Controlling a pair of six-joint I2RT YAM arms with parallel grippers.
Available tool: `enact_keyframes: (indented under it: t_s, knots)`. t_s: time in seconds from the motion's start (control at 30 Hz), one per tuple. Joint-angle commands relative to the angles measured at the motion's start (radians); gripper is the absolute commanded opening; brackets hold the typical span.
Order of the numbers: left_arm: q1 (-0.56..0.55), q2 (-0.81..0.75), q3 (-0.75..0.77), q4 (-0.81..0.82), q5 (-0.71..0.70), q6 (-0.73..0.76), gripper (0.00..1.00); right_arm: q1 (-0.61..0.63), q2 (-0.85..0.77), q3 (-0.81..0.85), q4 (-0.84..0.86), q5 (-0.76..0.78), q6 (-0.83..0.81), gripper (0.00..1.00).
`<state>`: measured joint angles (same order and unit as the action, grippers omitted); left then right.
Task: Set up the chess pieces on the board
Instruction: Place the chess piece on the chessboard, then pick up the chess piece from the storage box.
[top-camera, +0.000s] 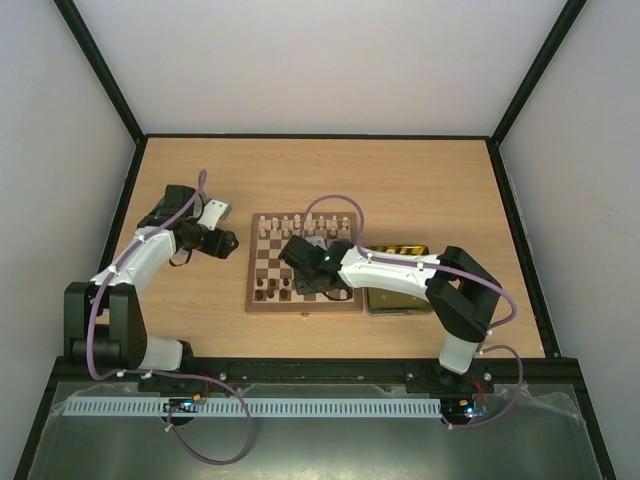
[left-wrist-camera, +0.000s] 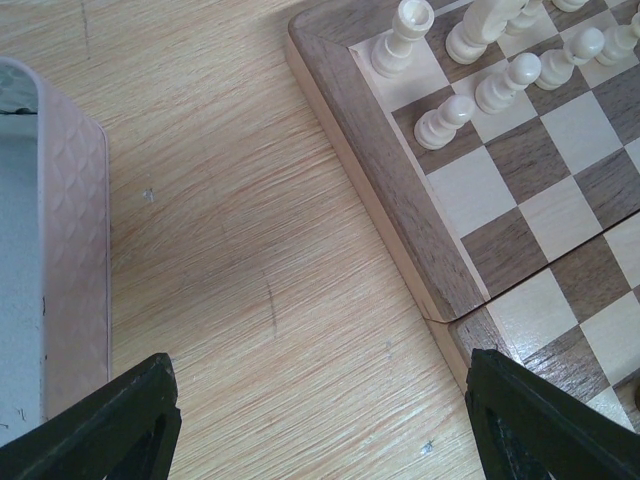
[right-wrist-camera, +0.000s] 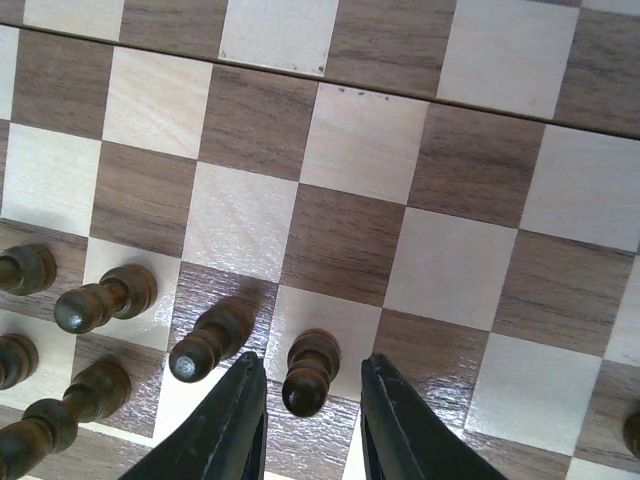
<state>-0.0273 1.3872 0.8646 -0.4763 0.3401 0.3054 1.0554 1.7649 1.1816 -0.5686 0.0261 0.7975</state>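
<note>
- Centre of the top view holds the board (top-camera: 265, 262), with pale pieces (top-camera: 283, 225) ranked along its upper edge and dark pieces (top-camera: 272, 290) gathered at its lower left
- We see the right gripper (right-wrist-camera: 312, 365) low over the board at the bottom of its wrist view, its jaws set narrow around one upright dark pawn (right-wrist-camera: 308, 372), a slim gap showing on each side
- To the left of that pawn, more dark pieces stand in the lower left of the frame, and the squares above are bare
- We see the left gripper (left-wrist-camera: 320, 365) spread wide above bare table (left-wrist-camera: 250, 200), holding nothing
- In its wrist view the board's rim runs down the right side, with pale pieces in the upper right corner, and a pale pink open box stands at the left edge
- From above, a yellow-lined tin (top-camera: 392, 249) sits just right of the board
</note>
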Motion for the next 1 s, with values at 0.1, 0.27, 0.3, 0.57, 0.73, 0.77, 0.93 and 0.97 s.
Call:
enact_keyframes:
  t_s: [0.1, 0.27, 0.3, 0.57, 0.73, 0.77, 0.93, 0.97]
  knots:
    - [0.006, -0.002, -0.01, 0.006, 0.007, 0.001, 0.79, 0.005, -0.081, 0.042, -0.077, 0.098, 0.009, 0.26]
    - [0.006, -0.001, -0.01, 0.007, 0.006, 0.002, 0.79, -0.012, -0.16, 0.06, -0.13, 0.167, 0.012, 0.29]
    - [0.006, 0.0, -0.01, 0.007, 0.007, 0.001, 0.79, -0.02, -0.177, 0.058, -0.14, 0.173, 0.011, 0.29]
    - [0.006, -0.005, -0.01, 0.004, 0.01, 0.003, 0.79, -0.339, -0.421, -0.21, -0.075, 0.065, 0.002, 0.37]
    - [0.006, -0.007, -0.007, 0.001, 0.012, 0.002, 0.79, -0.542, -0.497, -0.345, -0.046, 0.027, -0.02, 0.37]
    - [0.007, -0.008, -0.006, 0.001, 0.013, 0.001, 0.79, -0.566, -0.496, -0.36, -0.039, 0.012, -0.025, 0.37]
    - [0.006, -0.008, -0.008, 0.0, 0.01, 0.001, 0.79, -0.634, -0.452, -0.411, 0.001, -0.055, -0.037, 0.36]
    - [0.006, -0.01, -0.008, 0.0, 0.01, 0.001, 0.79, -0.641, -0.446, -0.416, 0.008, -0.061, -0.036, 0.36]
